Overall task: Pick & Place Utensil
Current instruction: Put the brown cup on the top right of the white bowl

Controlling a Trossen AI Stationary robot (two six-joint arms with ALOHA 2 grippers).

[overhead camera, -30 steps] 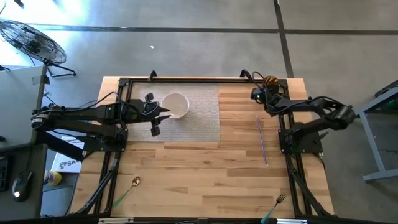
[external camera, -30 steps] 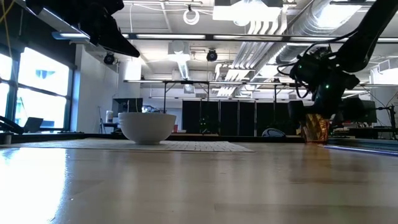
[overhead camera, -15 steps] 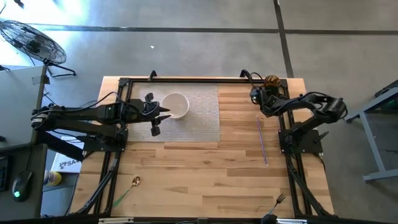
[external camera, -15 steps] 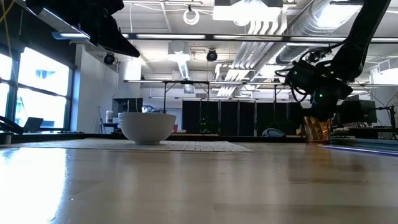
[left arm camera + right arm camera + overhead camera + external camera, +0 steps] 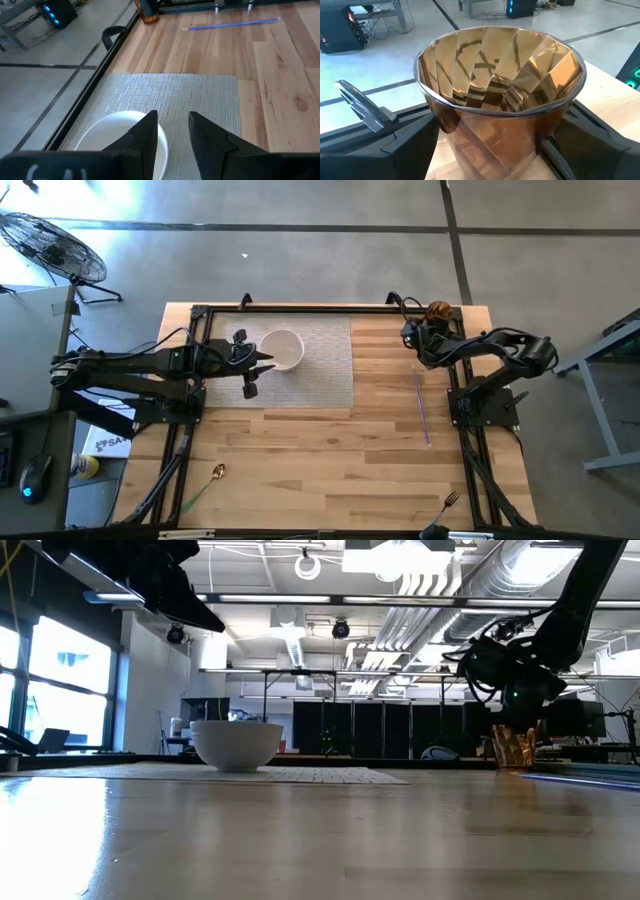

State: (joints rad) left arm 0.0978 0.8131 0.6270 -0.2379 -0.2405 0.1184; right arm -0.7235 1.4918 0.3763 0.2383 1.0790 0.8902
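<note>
Wood tabletop (image 5: 300, 460), going L to R. Gold-headed spoon (image 5: 216, 473) w/ green handle lies near the front-left edge, about 7 o'clock from table centre, well apart from both arms. Left gripper (image 5: 262, 361) hovers at the white bowl (image 5: 284, 348), which sits on the grey woven mat (image 5: 325, 370) at approx 11 o'clock. Left wrist view shows what the overhead can't: fingers (image 5: 147, 135) spread w/ a gap, nothing between them, one fingertip over the bowl rim.

Purple straw (image 5: 421, 405) lies on bare wood at 3 o'clock, apart from everything; also seen far off in the left wrist view. Fork (image 5: 447, 505) w/ green handle at 5 o'clock by the front edge.

Right gripper (image 5: 412, 333) at 1 o'clock, just beside the gold faceted cup (image 5: 437, 310). Right wrist view fills w/ the cup's open mouth, fingers (image 5: 410, 142) spread either side of it; touching or not, can't tell. Low view shows the cup upright on the table, gripper above and beside it.
</note>
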